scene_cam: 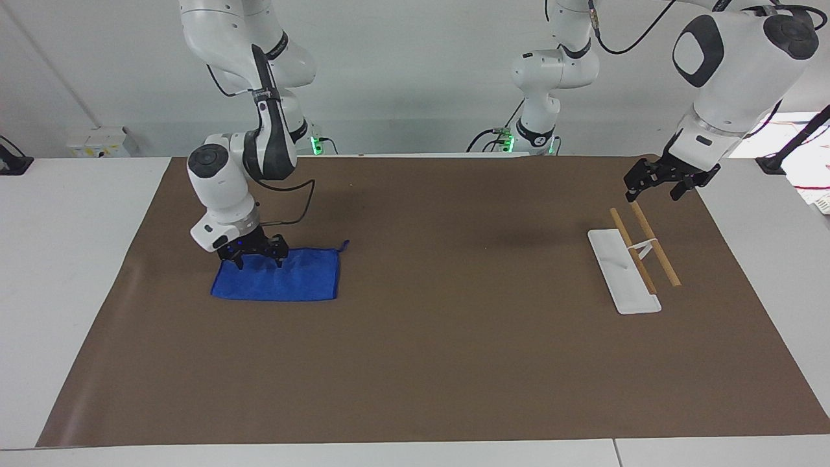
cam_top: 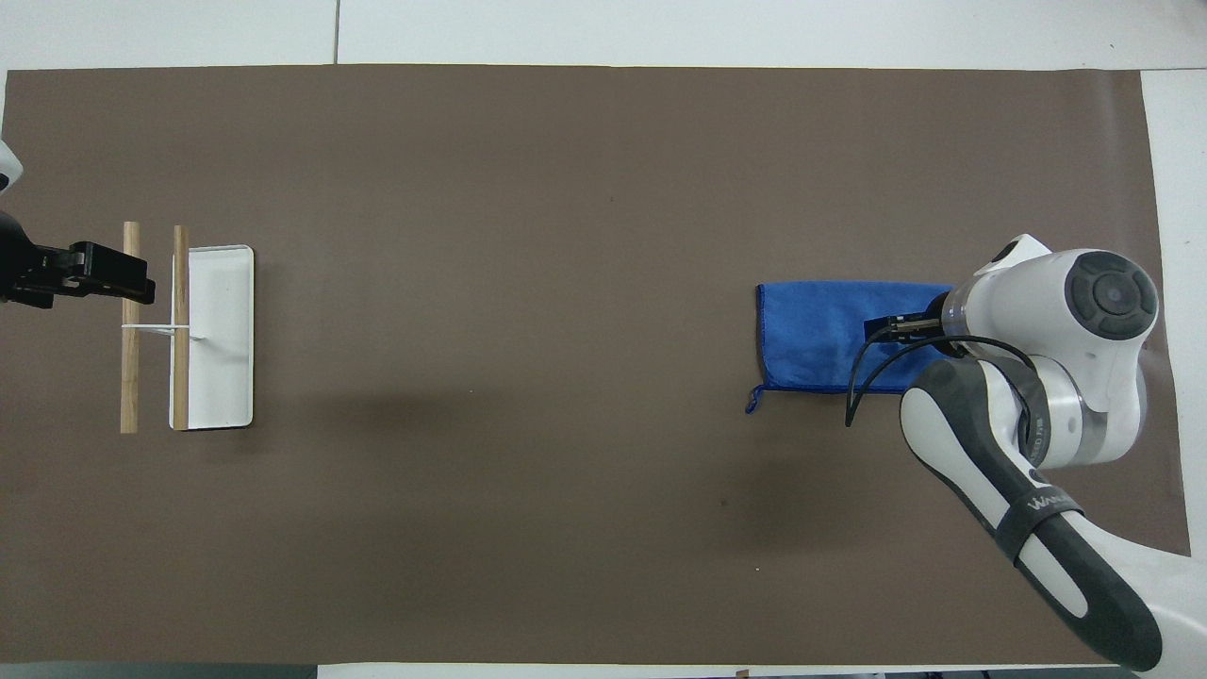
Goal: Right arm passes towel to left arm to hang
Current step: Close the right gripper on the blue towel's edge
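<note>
Blue towel [scene_cam: 275,280] lies flat on the brown mat at my right arm's end of the table, loop [scene_cam: 344,246] at the corner toward the middle. My right jaws [scene_cam: 253,258] stand wide open and empty, low over its end farthest from the rack, I judge so that a pinch there leaves the length free for the handover. My left jaws [scene_cam: 658,183], open and empty, wait above the wooden-barred rack [scene_cam: 639,250] by the white tray [scene_cam: 619,269], well apart from the towel.

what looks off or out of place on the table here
Nothing stands out. The towel lies flat on the brown mat, and the rack stands upright with both wooden bars level toward the left arm's end.
</note>
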Motion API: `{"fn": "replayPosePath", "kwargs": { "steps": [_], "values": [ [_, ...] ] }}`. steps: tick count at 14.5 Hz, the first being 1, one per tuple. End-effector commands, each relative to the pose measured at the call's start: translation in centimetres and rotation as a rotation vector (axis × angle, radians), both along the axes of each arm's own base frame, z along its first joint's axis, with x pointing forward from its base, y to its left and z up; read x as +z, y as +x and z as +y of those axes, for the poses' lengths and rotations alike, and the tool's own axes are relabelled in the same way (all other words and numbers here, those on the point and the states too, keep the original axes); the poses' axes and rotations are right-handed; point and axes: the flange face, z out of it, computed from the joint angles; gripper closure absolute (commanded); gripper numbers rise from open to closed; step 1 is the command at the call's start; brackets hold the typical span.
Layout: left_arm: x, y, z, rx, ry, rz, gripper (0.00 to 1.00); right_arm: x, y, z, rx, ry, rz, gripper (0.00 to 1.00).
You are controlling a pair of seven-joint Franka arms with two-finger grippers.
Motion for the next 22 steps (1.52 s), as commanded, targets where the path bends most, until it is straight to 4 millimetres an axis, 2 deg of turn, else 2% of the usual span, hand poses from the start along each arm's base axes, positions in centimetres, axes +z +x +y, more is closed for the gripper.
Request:
{"fn": "replayPosePath", "kwargs": {
  "steps": [1, 5, 13, 14, 15, 17, 20, 22],
  "values": [
    [0.2, -0.8, 0.3, -0.001, 0.018, -0.017, 0.00, -1.2, -0.2, -0.3, 0.044, 0.010, -0.003, 0.00],
    [0.2, -0.8, 0.3, -0.001, 0.018, -0.017, 0.00, -1.8, -0.7, -1.6, 0.094, 0.007, 0.008, 0.01],
    [0.2, -0.8, 0.3, -0.001, 0.018, -0.017, 0.00, -3.2, -1.4, -1.8, 0.095, 0.008, 0.030, 0.24],
    [0.2, -0.8, 0.3, -0.001, 0.018, -0.017, 0.00, -3.4, -1.2, -1.7, 0.095, 0.008, 0.019, 0.32],
    [0.2, -0.8, 0.3, -0.001, 0.018, -0.017, 0.00, -3.6, -1.2, -1.6, 0.096, 0.008, 0.017, 0.48],
    [0.2, -0.8, 0.3, -0.001, 0.018, -0.017, 0.00, -3.5, -1.0, -1.3, 0.102, 0.008, 0.022, 1.00],
    [0.2, -0.8, 0.3, -0.001, 0.018, -0.017, 0.00, -2.5, -0.1, -0.8, 0.091, 0.012, 0.037, 1.00],
    [0.2, -0.8, 0.3, -0.001, 0.018, -0.015, 0.00, 0.3, 1.7, -0.3, 0.077, 0.033, 0.061, 1.00]
  ]
}}
